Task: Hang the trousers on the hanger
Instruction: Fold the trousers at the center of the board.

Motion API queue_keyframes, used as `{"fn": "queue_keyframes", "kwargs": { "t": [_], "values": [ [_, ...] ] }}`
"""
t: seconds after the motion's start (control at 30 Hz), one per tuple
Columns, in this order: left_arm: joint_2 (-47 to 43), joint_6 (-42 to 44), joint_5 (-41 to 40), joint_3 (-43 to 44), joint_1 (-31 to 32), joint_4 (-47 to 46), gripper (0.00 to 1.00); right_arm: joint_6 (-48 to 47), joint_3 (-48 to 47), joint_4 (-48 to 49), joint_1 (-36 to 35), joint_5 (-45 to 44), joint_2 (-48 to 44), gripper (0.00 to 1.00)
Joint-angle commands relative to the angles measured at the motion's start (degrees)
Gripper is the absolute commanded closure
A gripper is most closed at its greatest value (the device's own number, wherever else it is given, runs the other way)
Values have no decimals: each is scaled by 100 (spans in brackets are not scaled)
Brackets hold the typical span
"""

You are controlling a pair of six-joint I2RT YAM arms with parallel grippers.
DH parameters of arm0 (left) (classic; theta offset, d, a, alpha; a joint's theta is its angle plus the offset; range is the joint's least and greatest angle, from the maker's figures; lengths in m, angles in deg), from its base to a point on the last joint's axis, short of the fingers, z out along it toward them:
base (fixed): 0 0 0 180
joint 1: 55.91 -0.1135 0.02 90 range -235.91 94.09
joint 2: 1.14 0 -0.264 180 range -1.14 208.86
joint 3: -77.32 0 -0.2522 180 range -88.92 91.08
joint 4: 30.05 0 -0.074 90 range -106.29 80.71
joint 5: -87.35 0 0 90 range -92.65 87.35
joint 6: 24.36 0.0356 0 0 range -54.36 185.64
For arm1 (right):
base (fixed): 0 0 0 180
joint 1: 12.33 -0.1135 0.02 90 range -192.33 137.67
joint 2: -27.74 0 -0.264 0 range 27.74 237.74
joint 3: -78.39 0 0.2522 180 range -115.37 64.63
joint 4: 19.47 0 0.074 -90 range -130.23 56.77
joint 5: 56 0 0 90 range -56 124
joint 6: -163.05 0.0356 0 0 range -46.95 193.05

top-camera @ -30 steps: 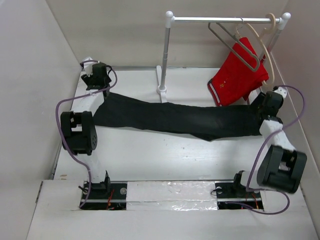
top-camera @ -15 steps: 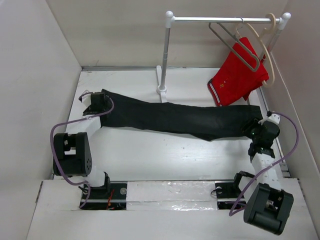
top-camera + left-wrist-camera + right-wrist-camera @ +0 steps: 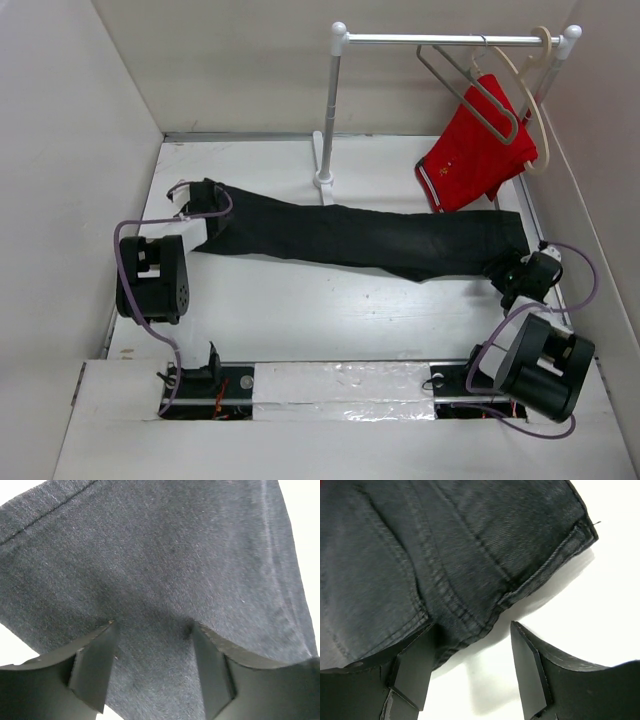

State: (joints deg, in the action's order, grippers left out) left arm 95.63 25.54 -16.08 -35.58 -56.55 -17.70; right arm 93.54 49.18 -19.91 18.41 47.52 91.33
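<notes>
The black trousers [image 3: 350,235] lie flat across the table, leg ends at the left and waist at the right. The grey metal hanger [image 3: 470,85] hangs empty on the rail at the back right. My left gripper [image 3: 197,203] is open right over the leg end; in the left wrist view the fabric [image 3: 160,555] fills the frame and the gripper [image 3: 153,625] has cloth between its spread fingers. My right gripper [image 3: 512,272] is open at the waist's near edge; in the right wrist view the gripper [image 3: 473,625] straddles the hem of the trousers [image 3: 420,555], its left finger [image 3: 415,665] over the cloth edge.
A white garment rack [image 3: 327,110] stands at the back, its base near the trousers' middle. A cream hanger [image 3: 535,90] carrying red shorts [image 3: 475,150] hangs beside the grey one. White walls close in at the left and right. Purple cables loop off both arms.
My left gripper came down from the far left corner onto the leg end. My right gripper came down to the waist's near edge. The trousers lie as before.
</notes>
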Motion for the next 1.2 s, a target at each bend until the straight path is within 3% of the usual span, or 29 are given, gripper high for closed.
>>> {"fn": "queue_keyframes", "kwargs": {
  "t": [0.0, 0.07, 0.1, 0.13, 0.17, 0.23, 0.27, 0.43, 0.67, 0.73, 0.77, 0.83, 0.87, 0.93, 1.0, 1.07, 1.17],
  "values": [
    [140, 28, 51, 264, -59, 9, 44, 236, -370, 531, 72, -77, 450, 34],
    [237, 63, 77, 343, -59, 27, 52, 385, -486, 566, 72, -69, 636, 35],
    [272, 89, 86, 387, -59, 44, 67, 420, -573, 618, 72, -69, 724, 37],
    [359, 151, 104, 501, -111, 88, 75, 473, -626, 567, 72, -86, 794, 41],
    [403, 169, 95, 554, -111, 149, 80, 456, -662, 505, 72, -147, 804, 62],
    [517, 221, 112, 659, -277, 369, 95, 395, -679, 443, 72, -218, 769, 77],
    [553, 248, 147, 669, -348, 456, 100, 377, -662, 408, 133, -192, 725, 92],
    [519, 388, 235, 415, -1024, 659, 100, 35, -294, 48, 599, 1, 23, 97],
    [176, 345, -257, 80, -1078, 923, 100, -932, 129, -1400, 1521, 616, -1690, 97],
    [-43, 318, -239, -104, -1078, 888, 100, -1134, 234, -1885, 1715, 941, -2242, 91],
    [-114, 283, -282, -105, -1078, 975, 100, -1118, 296, -1877, 1768, 1099, -2403, 65],
    [-324, 274, -362, -61, -1026, 1072, 78, -1021, 262, -2017, 1769, 1092, -2701, 35],
    [-430, 266, -414, -35, -1025, 1134, 44, -1029, 191, -2140, 1769, 857, -2738, 15],
    [-911, 265, -354, -26, -868, 1082, 27, -1117, -132, -2290, 1838, 767, -2651, 9],
    [-1308, 248, -30, -52, -789, 819, 23, -1117, -240, -2247, 1909, 644, -2353, 6],
    [-1871, 222, 261, -122, -578, 442, 27, -1047, -162, -2045, 2093, 722, -1950, 6],
    [-2416, 248, 464, -201, 166, 20, 44, -951, 93, -1230, 2366, 1370, -1457, 7]
  ]
}}
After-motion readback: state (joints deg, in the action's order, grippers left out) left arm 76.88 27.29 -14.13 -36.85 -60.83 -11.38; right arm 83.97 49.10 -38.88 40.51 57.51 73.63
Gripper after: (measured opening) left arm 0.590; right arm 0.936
